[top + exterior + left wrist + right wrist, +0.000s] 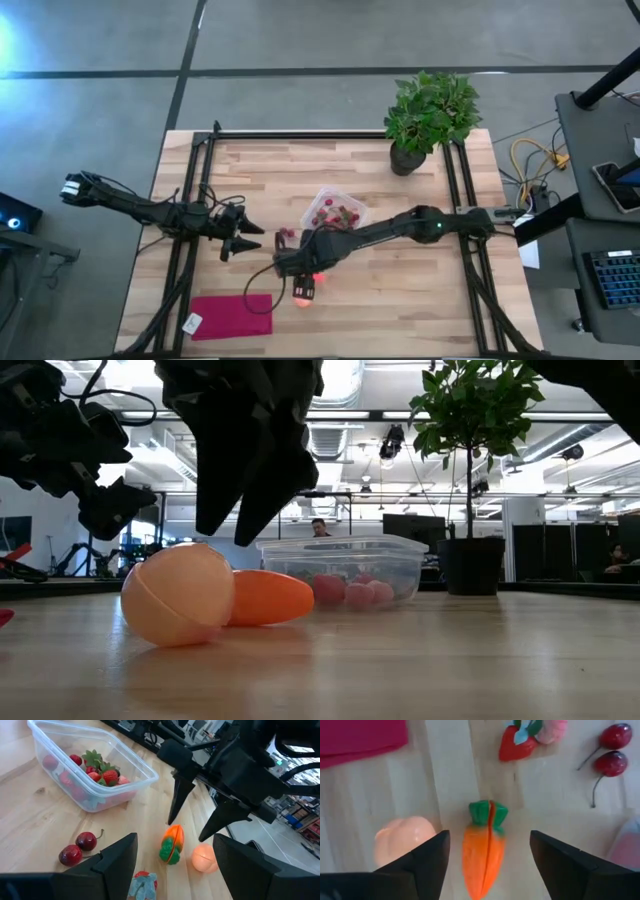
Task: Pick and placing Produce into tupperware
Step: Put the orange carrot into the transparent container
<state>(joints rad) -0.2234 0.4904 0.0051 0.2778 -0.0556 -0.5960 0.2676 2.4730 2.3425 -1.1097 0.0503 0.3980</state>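
The left tool [243, 243] waits open at nine o'clock. The right tool [487, 857], open, is above the carrot [485, 847] lying on the desk [400, 300] beside the peach [402, 845]. It looks light, stiff and slick; take it mid-body.

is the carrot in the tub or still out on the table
Out. The carrot lies on the bare table beside the peach, apart from the tub, below the right end effector, whose fingers stand open.
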